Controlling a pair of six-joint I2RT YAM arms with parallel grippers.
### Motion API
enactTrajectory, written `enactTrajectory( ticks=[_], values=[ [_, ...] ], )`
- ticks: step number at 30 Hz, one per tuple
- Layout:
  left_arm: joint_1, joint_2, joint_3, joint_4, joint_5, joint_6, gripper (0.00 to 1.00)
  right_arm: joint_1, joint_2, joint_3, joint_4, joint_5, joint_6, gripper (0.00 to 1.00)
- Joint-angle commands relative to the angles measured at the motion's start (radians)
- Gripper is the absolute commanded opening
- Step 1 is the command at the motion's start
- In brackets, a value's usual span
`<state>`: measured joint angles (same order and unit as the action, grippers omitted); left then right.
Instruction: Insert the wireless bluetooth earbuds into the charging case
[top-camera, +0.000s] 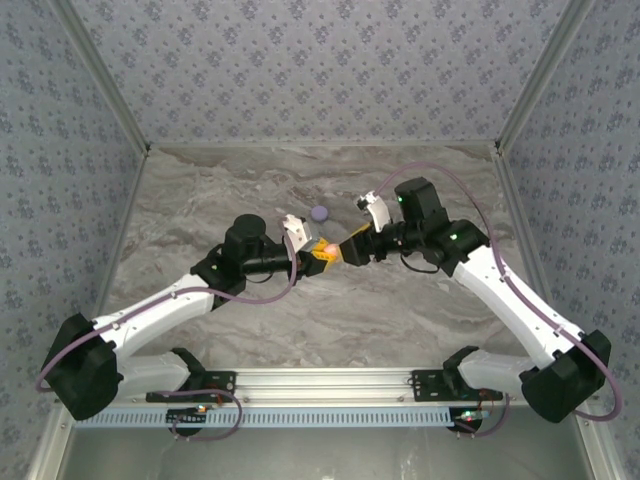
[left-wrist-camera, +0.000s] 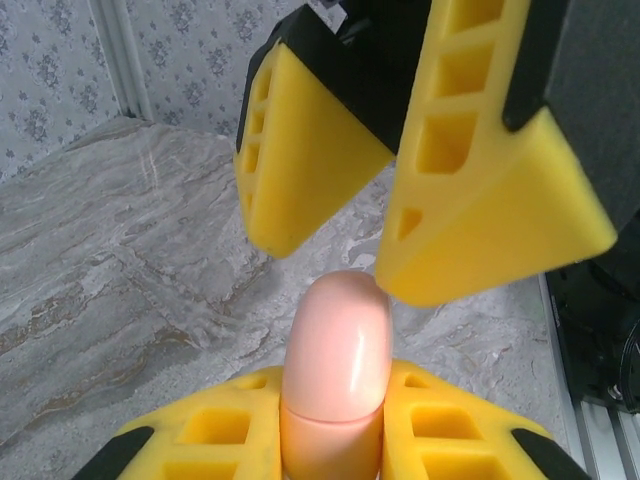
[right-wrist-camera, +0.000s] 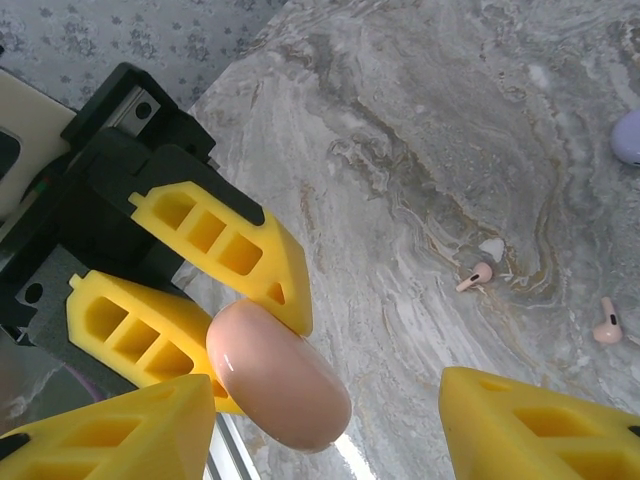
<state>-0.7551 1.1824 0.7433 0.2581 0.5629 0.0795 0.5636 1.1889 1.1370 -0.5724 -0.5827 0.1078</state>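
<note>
Left gripper (left-wrist-camera: 333, 400) is clamped tight on the pink charging case (left-wrist-camera: 336, 340). The case's long axis points straight out at the right gripper (left-wrist-camera: 335, 262), whose jaws stand half apart, straddling its rounded end and gripping nothing. Two pinkish earbuds (right-wrist-camera: 475, 277) lie on the table (right-wrist-camera: 420, 150) beyond that gripper, well apart from the case.

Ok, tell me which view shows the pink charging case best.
Left wrist: the pink charging case sits close up, lid seam visible. Right wrist shows its rounded side; top external, just a small pink spot.
</note>
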Motion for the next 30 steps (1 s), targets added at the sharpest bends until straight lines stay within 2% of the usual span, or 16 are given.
enactTrajectory(
  ticks=[1, 8, 20, 30],
  values=[
    [0.005, 0.000, 0.043, 0.030, 0.032, -0.012, 0.21, 0.019, 0.017, 0.018, -0.024, -0.037, -0.041, 0.63],
    [0.005, -0.004, 0.042, 0.053, 0.092, -0.016, 0.21, 0.024, 0.030, 0.018, -0.024, -0.014, -0.041, 0.60],
    [0.011, -0.004, 0.037, 0.071, 0.074, -0.045, 0.21, 0.023, 0.025, 0.018, -0.024, -0.066, -0.049, 0.28],
    [0.018, 0.006, 0.036, 0.089, 0.082, -0.085, 0.26, 0.020, -0.004, 0.017, 0.000, -0.083, -0.037, 0.24]
  ],
)
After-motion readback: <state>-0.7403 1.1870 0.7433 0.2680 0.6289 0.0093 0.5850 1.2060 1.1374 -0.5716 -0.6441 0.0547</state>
